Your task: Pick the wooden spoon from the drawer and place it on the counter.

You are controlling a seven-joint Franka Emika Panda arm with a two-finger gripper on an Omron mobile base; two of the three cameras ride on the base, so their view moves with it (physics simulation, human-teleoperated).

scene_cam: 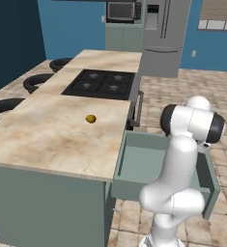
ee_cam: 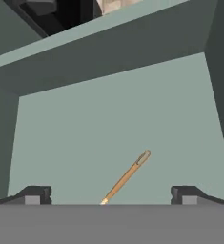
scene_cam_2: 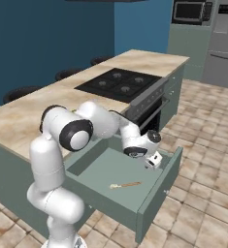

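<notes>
I see the drawer (scene_cam_2: 156,191) pulled fully out from the grey-green island: a wide, shallow box with low matte walls and a flat, pale green floor, with no visible texture. Above it runs the counter (scene_cam: 52,137), a long beige slab with a marble pattern and brown veins. A black stovetop (scene_cam: 101,83) with four burners is set into the far part of the slab, and a small yellow-olive ball (scene_cam: 90,118) rests on the stone between the stovetop and the near end.

The wooden spoon (scene_cam_2: 126,185) lies flat on the drawer floor, near the outer front wall. It is a thin, straight, light-tan stick. In the right base view its long axis runs at a clear angle to that front wall. In the hand view the spoon (ee_cam: 125,177) runs diagonally from bottom centre up to the right; the upper end looks slightly wider and greyer, which I take to be the handle's tip, though at this resolution I cannot confirm it.

The gripper (scene_cam_2: 154,162) hangs over the drawer interior, above the spoon and clear of it. In the hand view I see the two dark fingertips (ee_cam: 35,194) spread wide apart at the bottom edge, with the spoon's lower end between them. The fingers hold nothing and touch nothing.
</notes>
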